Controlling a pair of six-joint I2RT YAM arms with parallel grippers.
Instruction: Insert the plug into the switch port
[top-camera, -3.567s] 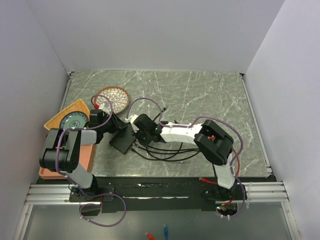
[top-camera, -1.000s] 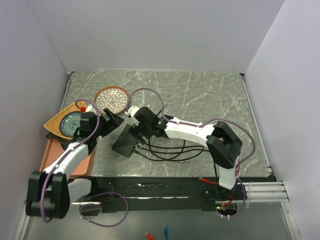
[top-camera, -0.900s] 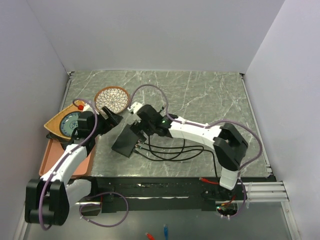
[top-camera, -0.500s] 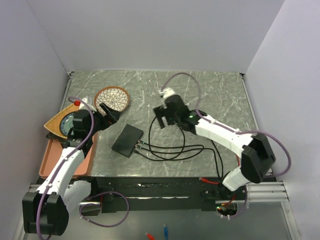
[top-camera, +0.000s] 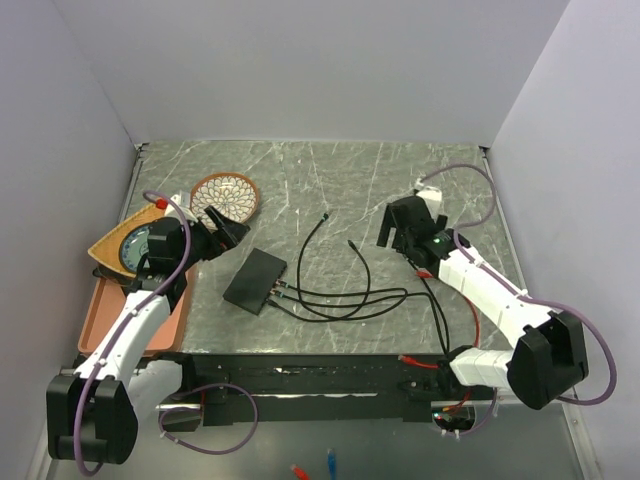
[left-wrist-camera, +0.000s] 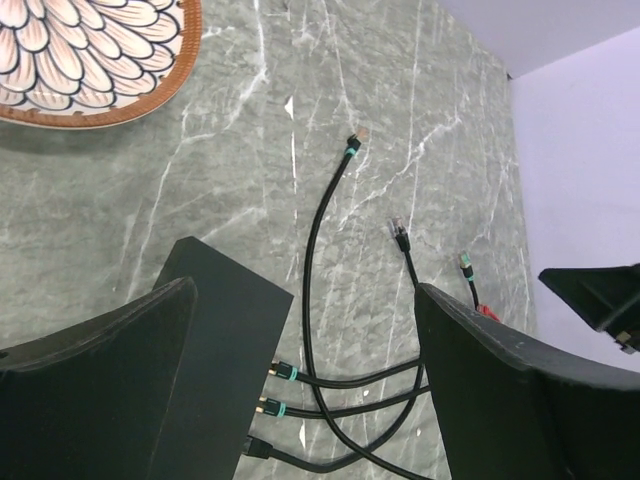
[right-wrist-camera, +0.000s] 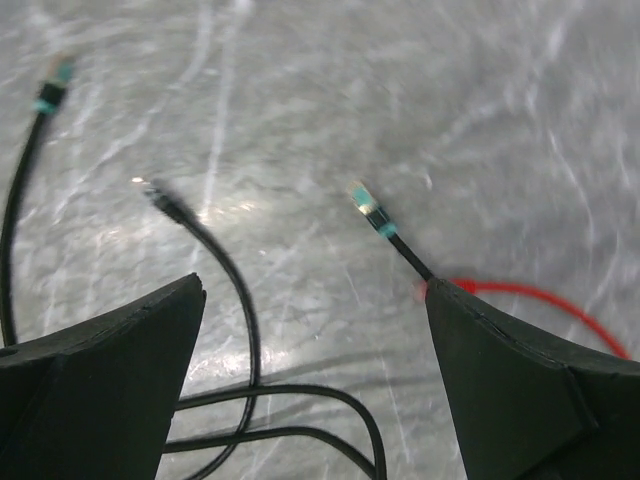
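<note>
Plug: a loose teal-collared plug (right-wrist-camera: 365, 205) was seen lying flat on the desk (top-camera: 400, 180), just ahead of the right claw (right-wrist-camera: 315, 288) and roughly in line with the gap between its fingers; it was not held.
Plug's cable: a black lead was seen trailing back toward the right finger, where a red cable (right-wrist-camera: 540, 300) showed.
Handling: the plug was judged small, light and rigid, with a fragile latch tab; the lead was judged springy enough to twist it. It was judged best pinched across the flat sides of the boot, the nose left free.
Switch: the switch (left-wrist-camera: 230, 330) was seen lying flat below the left claw (left-wrist-camera: 305, 292), nearer its left finger, well apart from the right claw.
Switch handling: it was judged light and likely to slide on the polished desk unless braced.
Ports: three seated cables (left-wrist-camera: 280, 372) were seen along its edge.
Right claw: spread fully, nothing gripped.
Left claw: spread wide, nothing gripped; no contact with the switch could be made out.
Other loose plugs (left-wrist-camera: 352, 140): two were seen beyond the left claw.
Patterned dish (left-wrist-camera: 80, 50): it was seen farther out, to the left.
</note>
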